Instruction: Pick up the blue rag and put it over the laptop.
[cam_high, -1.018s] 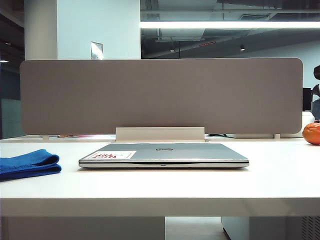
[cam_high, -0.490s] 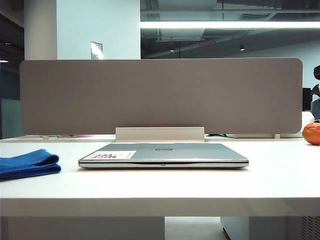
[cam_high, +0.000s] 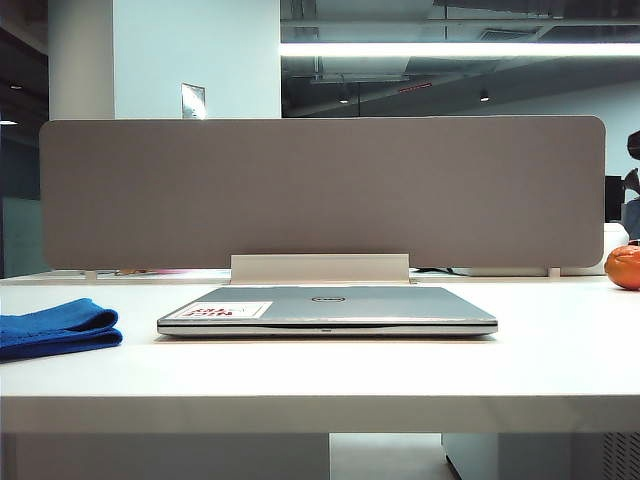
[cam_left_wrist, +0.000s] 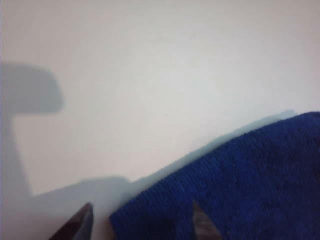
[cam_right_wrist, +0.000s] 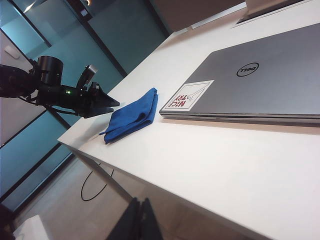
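Observation:
The blue rag (cam_high: 58, 328) lies folded on the white table (cam_high: 400, 370) at the far left, apart from the closed silver laptop (cam_high: 327, 310) in the middle. No arm shows in the exterior view. In the right wrist view the left gripper (cam_right_wrist: 111, 103) hovers just over the rag (cam_right_wrist: 132, 115), beside the laptop (cam_right_wrist: 260, 80). The left wrist view shows the left gripper (cam_left_wrist: 144, 222) open, with one fingertip (cam_left_wrist: 202, 225) over the rag (cam_left_wrist: 240, 185) and the other over bare table by the rag's corner. The right gripper (cam_right_wrist: 140, 220) is shut and empty, off the table's front edge above the floor.
A grey divider panel (cam_high: 320, 190) closes off the back of the table, with a white stand (cam_high: 320, 268) right behind the laptop. An orange fruit (cam_high: 625, 266) sits at the far right. A black cable (cam_right_wrist: 95, 182) loops on the floor below the table edge.

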